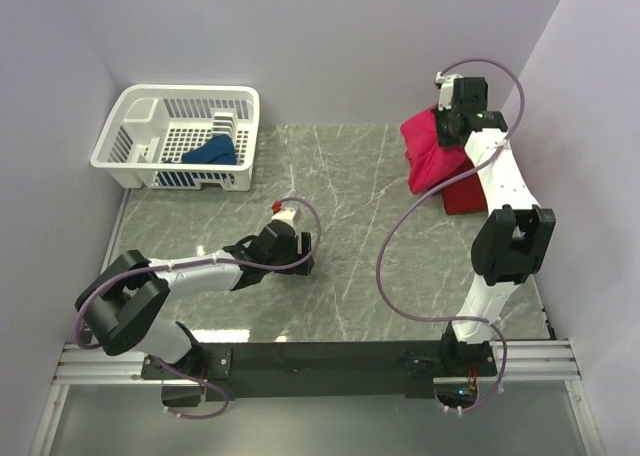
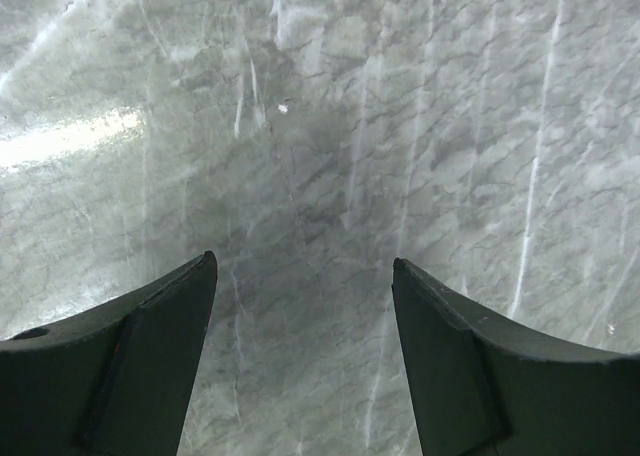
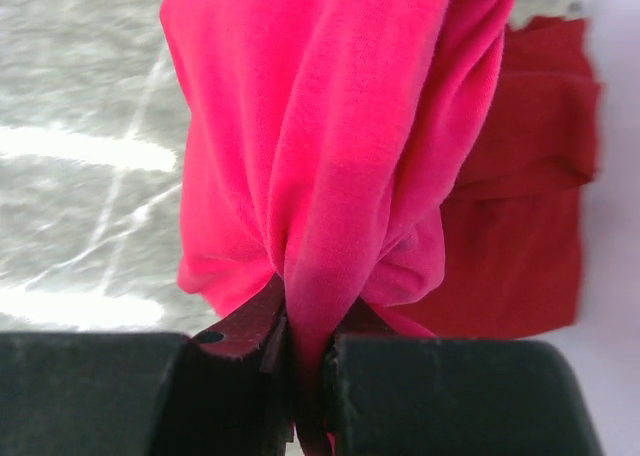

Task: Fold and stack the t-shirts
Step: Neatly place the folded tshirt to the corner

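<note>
Behind magenta shirt [image 3: 330, 126] — red shirt [image 3: 530, 156], half-hidden

Count, all views. Soft cloth short-sleeved t-shirts: 3 in total, namely 1 bright magenta-pink t-shirt [image 1: 430, 151], 1 darker red t-shirt [image 1: 462, 194] and 1 dark blue t-shirt [image 1: 210, 154]. White plastic lattice basket [image 1: 150, 174]: 1. Grey marble-patterned table [image 1: 350, 196]: 1. White-and-black jointed robot arms: 2, the left arm [image 1: 190, 271] and the right arm [image 1: 500, 176]. Black two-finger grippers: 2, the left gripper [image 2: 305, 266] and the right gripper [image 3: 305, 326]; fingers tallied across both: 4. Thin purple cables looping off the arms: 2, one per arm.
</note>
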`<state>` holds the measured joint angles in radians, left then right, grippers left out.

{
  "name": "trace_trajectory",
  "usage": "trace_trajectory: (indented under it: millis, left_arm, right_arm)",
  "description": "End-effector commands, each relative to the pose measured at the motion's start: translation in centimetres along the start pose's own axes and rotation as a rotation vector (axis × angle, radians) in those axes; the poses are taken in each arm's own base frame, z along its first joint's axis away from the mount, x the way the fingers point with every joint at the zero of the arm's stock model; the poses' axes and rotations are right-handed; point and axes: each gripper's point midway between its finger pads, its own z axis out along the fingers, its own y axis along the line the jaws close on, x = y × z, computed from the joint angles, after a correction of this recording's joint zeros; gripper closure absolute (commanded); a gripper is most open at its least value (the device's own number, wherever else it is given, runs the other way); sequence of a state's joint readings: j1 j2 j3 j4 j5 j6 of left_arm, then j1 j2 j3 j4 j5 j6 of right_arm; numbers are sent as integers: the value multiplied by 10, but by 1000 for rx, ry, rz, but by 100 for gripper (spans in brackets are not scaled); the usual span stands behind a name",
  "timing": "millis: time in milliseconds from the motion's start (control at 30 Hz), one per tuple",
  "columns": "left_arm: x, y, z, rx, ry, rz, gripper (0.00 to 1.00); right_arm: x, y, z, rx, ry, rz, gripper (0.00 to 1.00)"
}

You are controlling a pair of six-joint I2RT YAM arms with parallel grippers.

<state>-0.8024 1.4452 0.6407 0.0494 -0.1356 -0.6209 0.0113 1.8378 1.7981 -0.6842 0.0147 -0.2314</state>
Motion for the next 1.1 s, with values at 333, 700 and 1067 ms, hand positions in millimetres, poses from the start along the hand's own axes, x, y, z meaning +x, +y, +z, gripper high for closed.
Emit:
trace_trajectory:
  millis: [333, 700, 1067]
  left_arm:
    - [-1, -6, 14, 15, 23, 7, 23]
    - [-3, -8, 12, 18, 20, 6, 23]
    - [-11, -7, -1, 15, -16, 1, 23]
  right_arm:
    - [-3, -93, -7, 309, 52, -39, 100]
    - [10, -127, 11, 514, 37, 45, 94]
    - [18, -139, 12, 544, 29, 189, 33]
